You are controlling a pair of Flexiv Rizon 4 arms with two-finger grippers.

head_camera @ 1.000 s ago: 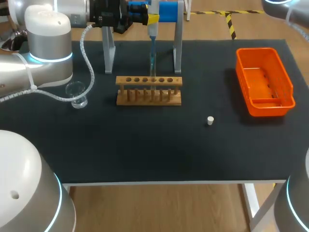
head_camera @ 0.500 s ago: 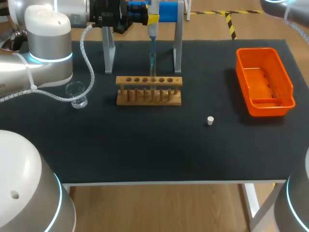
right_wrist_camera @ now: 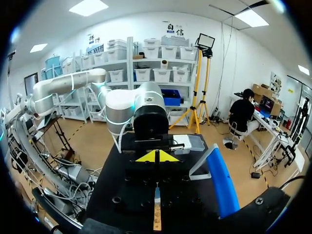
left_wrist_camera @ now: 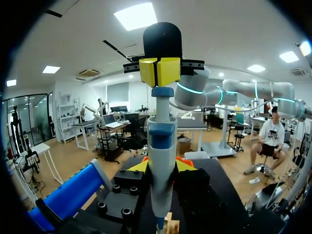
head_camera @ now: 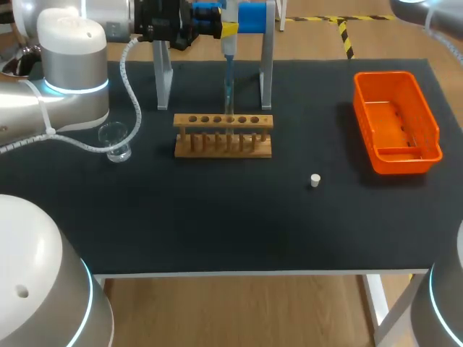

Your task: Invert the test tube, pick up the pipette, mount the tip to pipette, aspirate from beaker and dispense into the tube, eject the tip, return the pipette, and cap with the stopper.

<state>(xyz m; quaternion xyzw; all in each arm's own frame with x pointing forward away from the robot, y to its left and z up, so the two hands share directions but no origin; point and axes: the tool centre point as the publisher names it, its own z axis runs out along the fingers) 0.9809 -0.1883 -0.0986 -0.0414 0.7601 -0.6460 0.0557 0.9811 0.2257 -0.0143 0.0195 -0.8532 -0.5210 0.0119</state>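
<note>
Two grippers share one blue-and-white plastic pipette [left_wrist_camera: 161, 146]: the left gripper [left_wrist_camera: 162, 167] is clamped round its body, a yellow tip on either side, to hold it upright; the right gripper [left_wrist_camera: 159, 71], fingers closed together and empty, sits on the blue plunger button [left_wrist_camera: 162, 91], evidently to press it; the clear pipette tip [head_camera: 228, 90] reaches down into the upper part of the test tube, which stands in the light wooden rack [head_camera: 223, 136], though its glass is hard to make out; dispensing looks to be the step in hand; the small glass beaker [head_camera: 116, 142] stands aside near the left arm; the little white stopper [head_camera: 315, 180] lies well apart, likely waiting for capping.
</note>
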